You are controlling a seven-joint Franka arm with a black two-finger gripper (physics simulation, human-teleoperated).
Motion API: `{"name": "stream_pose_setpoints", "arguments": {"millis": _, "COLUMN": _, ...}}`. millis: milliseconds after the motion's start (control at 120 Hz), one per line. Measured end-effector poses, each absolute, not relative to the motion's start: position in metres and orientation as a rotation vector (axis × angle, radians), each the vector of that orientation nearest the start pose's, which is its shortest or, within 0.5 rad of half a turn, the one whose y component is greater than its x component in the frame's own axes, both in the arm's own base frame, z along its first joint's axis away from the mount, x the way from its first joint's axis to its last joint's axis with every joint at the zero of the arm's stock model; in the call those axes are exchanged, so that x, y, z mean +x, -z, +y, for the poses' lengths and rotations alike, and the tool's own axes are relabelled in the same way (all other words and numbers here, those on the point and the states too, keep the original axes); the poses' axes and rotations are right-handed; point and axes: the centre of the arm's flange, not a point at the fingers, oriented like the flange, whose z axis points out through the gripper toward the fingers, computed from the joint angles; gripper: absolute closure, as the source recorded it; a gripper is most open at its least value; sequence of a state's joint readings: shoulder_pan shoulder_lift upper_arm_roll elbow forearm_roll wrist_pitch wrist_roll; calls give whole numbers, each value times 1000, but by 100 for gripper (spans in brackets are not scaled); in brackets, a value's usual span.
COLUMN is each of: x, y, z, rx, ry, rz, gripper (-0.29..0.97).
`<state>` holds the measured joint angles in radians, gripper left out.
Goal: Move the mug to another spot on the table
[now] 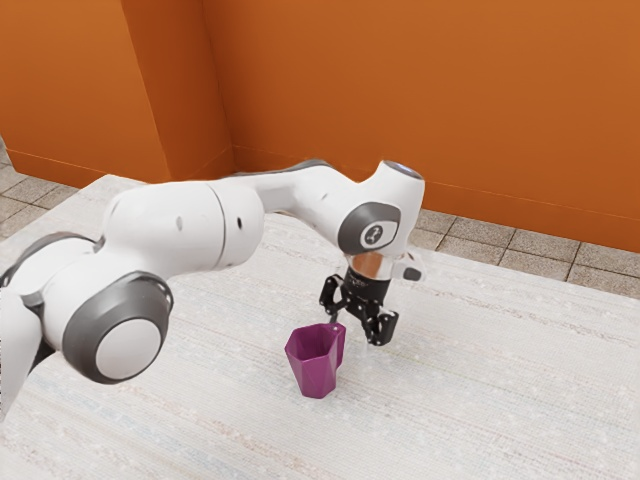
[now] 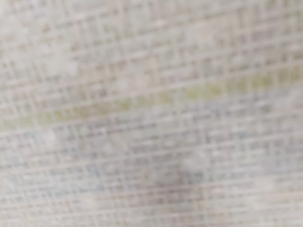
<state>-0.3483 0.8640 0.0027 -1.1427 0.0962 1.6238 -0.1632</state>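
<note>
Mug stands upright on the table, just toward its near edge from my claw, which hangs wide open and empty beside the rim.

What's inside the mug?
Only the purple inner wall of the mug shows, with nothing seen against it. The near wall covers the floor, so the bottom cannot be checked.
</note>
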Motion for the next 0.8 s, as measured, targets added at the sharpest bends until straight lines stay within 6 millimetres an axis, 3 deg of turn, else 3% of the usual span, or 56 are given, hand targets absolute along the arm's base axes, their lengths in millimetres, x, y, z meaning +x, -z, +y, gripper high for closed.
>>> {"name": "stream_pose_setpoints", "arguments": {"millis": 233, "x": 674, "y": -254, "z": -231, "rx": -2860, "ry": -580, "rz": 252, "gripper": 28}}
{"name": "stream_pose_setpoints", "arguments": {"millis": 617, "x": 668, "y": -242, "z": -232, "rx": -2827, "ry": -665, "rz": 210, "gripper": 41}}
{"name": "stream_pose_setpoints", "arguments": {"millis": 800, "x": 667, "y": -240, "z": -231, "rx": -2815, "ry": -684, "rz": 197, "gripper": 53}}
